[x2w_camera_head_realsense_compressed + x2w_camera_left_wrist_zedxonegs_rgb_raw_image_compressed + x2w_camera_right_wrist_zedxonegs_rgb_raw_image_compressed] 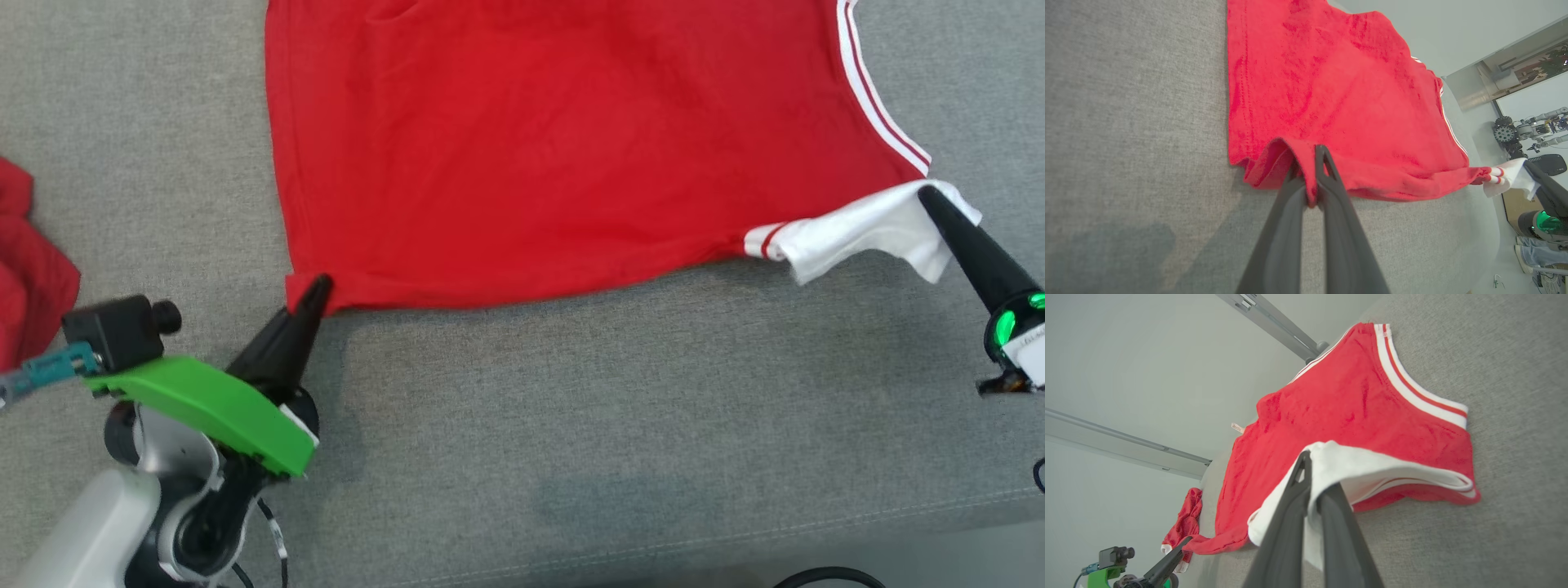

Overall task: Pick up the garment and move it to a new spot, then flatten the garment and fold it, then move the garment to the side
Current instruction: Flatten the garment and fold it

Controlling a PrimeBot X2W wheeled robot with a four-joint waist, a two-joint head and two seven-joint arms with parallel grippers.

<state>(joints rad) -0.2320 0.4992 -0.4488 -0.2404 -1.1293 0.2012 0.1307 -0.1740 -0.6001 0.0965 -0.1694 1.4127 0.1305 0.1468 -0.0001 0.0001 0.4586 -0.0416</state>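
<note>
The garment (pixel 555 155) is a red shirt with white striped trim, spread on the grey fabric surface (pixel 571 425). My left gripper (pixel 318 287) is shut on its near left hem corner, and the left wrist view shows the red hem (pixel 1310 179) pinched between the dark fingers (pixel 1331 192). At the near right, my right gripper (pixel 927 196) is shut on the white sleeve (pixel 865 229). In the right wrist view the white cloth (pixel 1363 465) folds over the fingers (pixel 1300 486), slightly lifted off the surface. The shirt (pixel 1339 412) stretches between both grips.
A second crumpled red cloth (pixel 24 253) lies at the far left edge of the surface. The surface's seamed front edge (pixel 735 535) runs along the bottom right. A dark cable (pixel 824 578) shows beyond that edge. Other robot equipment (pixel 1527 130) stands in the room behind.
</note>
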